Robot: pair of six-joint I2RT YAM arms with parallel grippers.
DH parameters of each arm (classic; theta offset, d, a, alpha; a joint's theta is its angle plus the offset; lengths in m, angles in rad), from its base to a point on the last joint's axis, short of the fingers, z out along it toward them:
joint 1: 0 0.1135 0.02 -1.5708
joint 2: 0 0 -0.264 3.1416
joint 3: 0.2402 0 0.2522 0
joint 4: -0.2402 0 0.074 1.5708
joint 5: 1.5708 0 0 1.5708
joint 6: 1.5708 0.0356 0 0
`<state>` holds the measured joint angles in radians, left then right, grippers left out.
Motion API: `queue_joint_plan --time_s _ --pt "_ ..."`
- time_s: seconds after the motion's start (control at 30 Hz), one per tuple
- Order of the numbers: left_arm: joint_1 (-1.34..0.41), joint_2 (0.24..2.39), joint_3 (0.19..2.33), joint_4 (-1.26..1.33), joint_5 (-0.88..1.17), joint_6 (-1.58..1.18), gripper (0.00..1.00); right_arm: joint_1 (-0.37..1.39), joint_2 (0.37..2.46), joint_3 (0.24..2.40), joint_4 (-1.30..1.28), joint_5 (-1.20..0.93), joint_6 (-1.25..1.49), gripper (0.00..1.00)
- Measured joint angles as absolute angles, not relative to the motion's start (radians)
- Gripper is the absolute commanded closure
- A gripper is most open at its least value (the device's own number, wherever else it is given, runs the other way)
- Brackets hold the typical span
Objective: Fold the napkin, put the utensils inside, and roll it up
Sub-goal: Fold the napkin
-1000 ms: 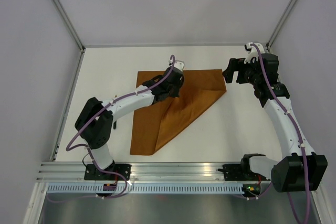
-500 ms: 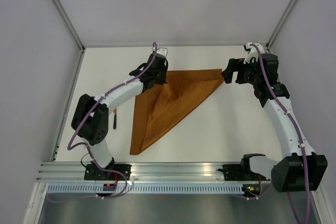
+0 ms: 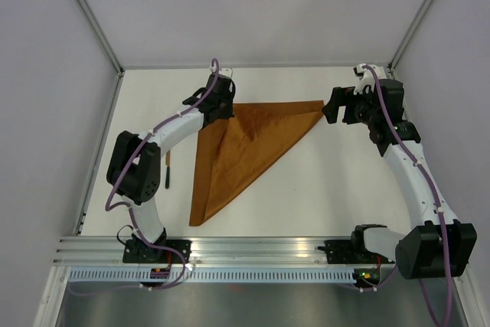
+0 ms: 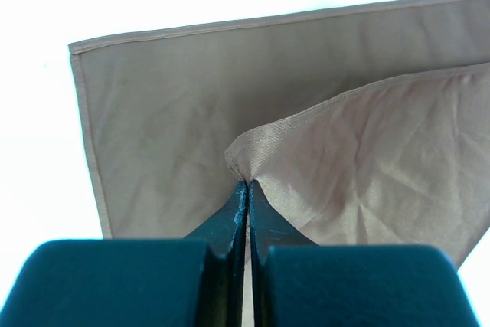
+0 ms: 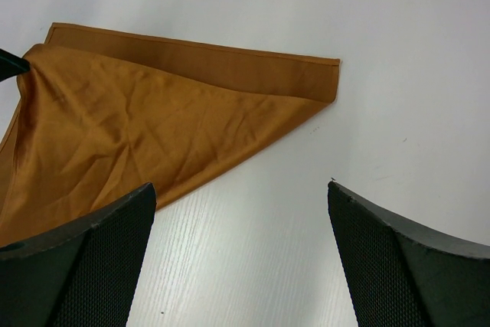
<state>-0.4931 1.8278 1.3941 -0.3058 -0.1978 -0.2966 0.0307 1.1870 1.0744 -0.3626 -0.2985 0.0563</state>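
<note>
The napkin (image 3: 245, 143) lies across the far middle of the table (image 3: 344, 189), doubled on its diagonal into a rough triangle. The left gripper (image 4: 246, 189) is pinched tight on the corner of the upper layer, which sits just short of the lower layer's far-left corner. The cloth looks light, limp and creased, so it will likely sag and drag rather than hold a shape. Corners and hems are the sensible holds (a mid-panel pinch would only bunch it). The right gripper (image 3: 331, 107) hangs by the far-right corner, fingers spread wide around nothing. One dark utensil (image 3: 168, 176) lies left of the cloth, beside the left arm. The tabletop is smooth white board, probably slick under fabric, and pale grey walls close it in on three sides.
</note>
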Motion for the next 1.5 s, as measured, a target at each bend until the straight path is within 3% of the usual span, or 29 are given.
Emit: queue_joint_plan --time_s 1.5 --pt "-0.35 1.839 1.461 -0.345 -0.173 -0.271 0.98 0.038 1.2 1.073 -0.367 -0.299 0.056 0.02"
